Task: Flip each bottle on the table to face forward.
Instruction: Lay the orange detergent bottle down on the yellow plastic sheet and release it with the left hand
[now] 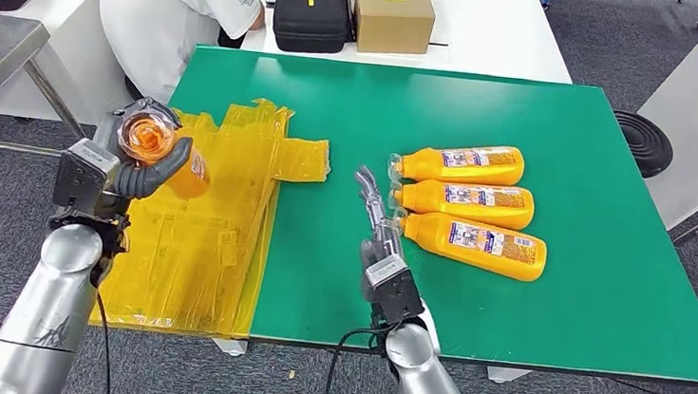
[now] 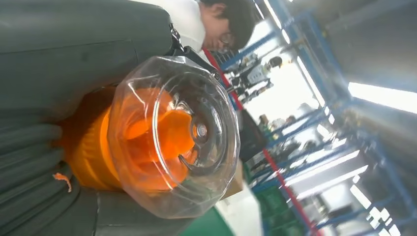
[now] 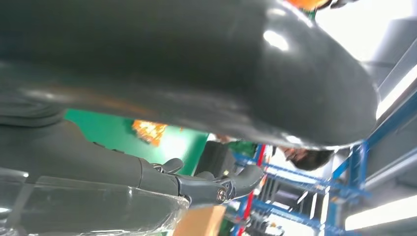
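We are gripping one orange bottle (image 1: 170, 155) in our left hand (image 1: 129, 163), fingers and thumb wrapping its neck, lifted above the yellow sheet (image 1: 219, 219) that is covering the left part of the green table (image 1: 542, 128). Its clear cap (image 2: 182, 137) is pointing back toward our wrist camera. Three more orange bottles are lying side by side on the bare green to the right, clear caps pointing left: the far bottle (image 1: 463, 162), the middle bottle (image 1: 467, 203) and the near bottle (image 1: 479, 245), labels facing up. Our right hand (image 1: 379, 228) is reaching to the cap ends of the middle and near bottles, fingers extended; it is empty. A person in a white shirt (image 1: 176, 10) is sitting at the table's far left corner, beside a black case (image 1: 312, 13) and a cardboard box (image 1: 392, 10).
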You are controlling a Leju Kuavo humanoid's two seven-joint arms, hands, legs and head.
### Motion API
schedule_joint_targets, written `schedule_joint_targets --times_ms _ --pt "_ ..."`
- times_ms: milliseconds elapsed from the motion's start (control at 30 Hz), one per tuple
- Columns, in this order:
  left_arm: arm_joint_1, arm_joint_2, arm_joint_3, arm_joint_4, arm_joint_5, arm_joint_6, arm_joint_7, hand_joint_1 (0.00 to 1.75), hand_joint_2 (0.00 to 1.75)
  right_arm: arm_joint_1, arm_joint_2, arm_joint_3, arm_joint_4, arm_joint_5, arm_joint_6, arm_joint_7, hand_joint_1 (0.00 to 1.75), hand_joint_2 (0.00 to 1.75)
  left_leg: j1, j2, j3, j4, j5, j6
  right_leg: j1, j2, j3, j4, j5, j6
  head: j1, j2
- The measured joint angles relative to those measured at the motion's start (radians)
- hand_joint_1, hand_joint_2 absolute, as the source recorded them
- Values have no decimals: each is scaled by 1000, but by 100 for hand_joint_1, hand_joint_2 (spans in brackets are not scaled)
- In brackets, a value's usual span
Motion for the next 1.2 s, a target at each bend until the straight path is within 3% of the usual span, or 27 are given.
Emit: schedule_joint_targets --times_ms 233,467,667,767,900,1200 --pt "-39 63 -83 77 -82 -53 32 175 175 7 -7 -32 0 -32 -16 -2 0 0 0 0 0 0 0 0 0 0 0 0 0 0 0 0" --pt "-41 83 -148 140 -121 -41 35 175 175 8 -8 -41 1 -43 -20 -2 0 0 0 0 -1 0 0 0 0 0 -1 0 0 0 0 0" --pt "-46 104 -233 212 -258 -65 48 175 175 19 -10 -54 1 -82 -26 -8 0 0 0 0 0 0 0 0 0 0 0 0 0 0 0 0" --pt "-62 108 -297 269 -348 -14 41 175 175 28 -12 -60 0 -93 -22 -9 0 0 0 0 2 0 0 0 0 0 1 0 0 0 0 0" --pt "-75 109 -389 330 -530 101 98 175 175 31 -13 -65 0 -90 -10 -6 0 0 0 1 2 0 0 -1 0 1 1 0 2 -2 0 0" --pt "-87 114 -520 408 -705 137 146 175 175 36 -13 -80 1 -91 18 -4 0 0 0 1 1 0 1 -1 0 1 1 0 3 -2 0 0"
